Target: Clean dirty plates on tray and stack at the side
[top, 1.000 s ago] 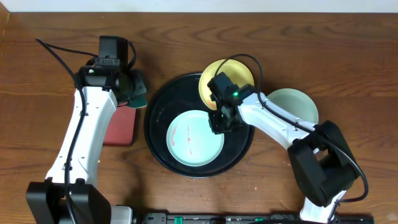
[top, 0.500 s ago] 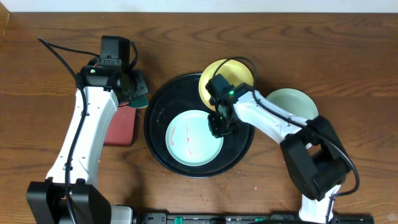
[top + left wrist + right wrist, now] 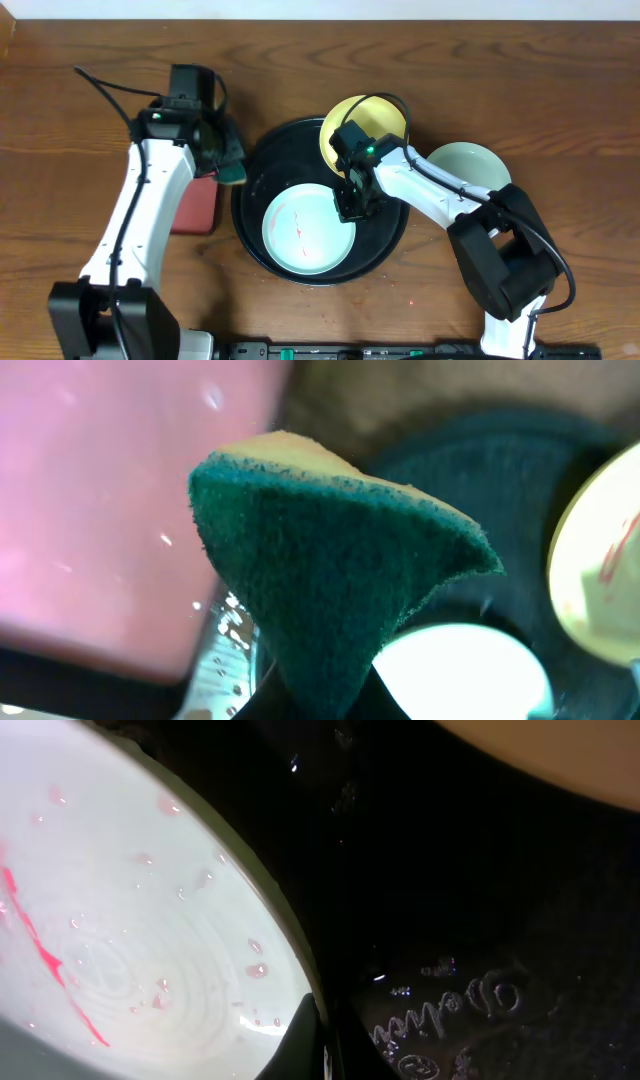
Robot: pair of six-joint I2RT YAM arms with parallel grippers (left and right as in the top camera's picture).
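Plate (image 3: 303,230), lying at 6 o'clock in the tray (image 3: 238,195), is clamped at its 2 o'clock rim by the right gripper (image 3: 351,207); steady it there while the left gripper (image 3: 226,152), clamped on the sponge (image 3: 330,580), wipes off the red smears (image 3: 288,212).

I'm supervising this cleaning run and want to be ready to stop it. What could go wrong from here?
1. The right tool pinches only the thin rim of the red-smeared pale blue-white round plate; it may slip when lifted or scrubbed.
2. The yellow round plate rests across the rim of the glossy black round tray, close beside that tool; a swing might knock it off.
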